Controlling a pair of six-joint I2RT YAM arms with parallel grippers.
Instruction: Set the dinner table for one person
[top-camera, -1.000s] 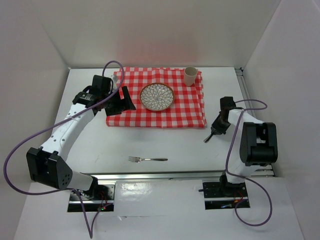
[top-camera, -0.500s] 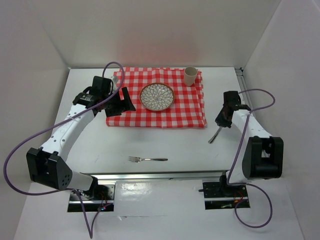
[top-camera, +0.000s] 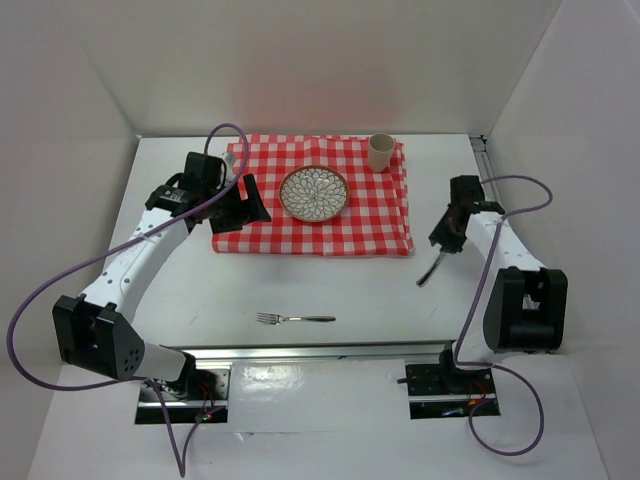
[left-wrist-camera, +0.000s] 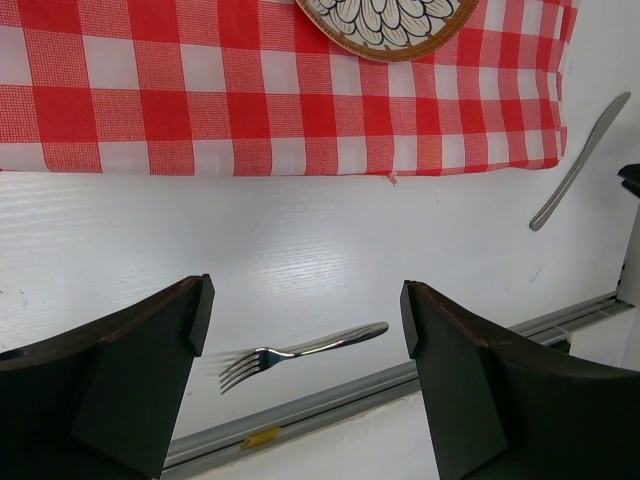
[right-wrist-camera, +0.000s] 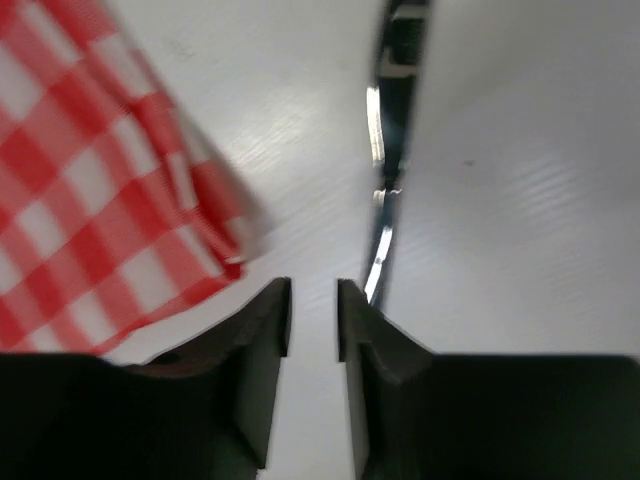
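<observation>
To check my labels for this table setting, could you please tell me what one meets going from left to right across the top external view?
left gripper → plate → cup → knife. The fork and the checked cloth overlap others sideways, so they are left out.

No text, label, brand, number or sign can be read on anything in view.

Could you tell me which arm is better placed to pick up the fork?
Probably left: the left gripper is wide open and the fork lies left of centre, while the right gripper sits far right beside the knife.
</observation>
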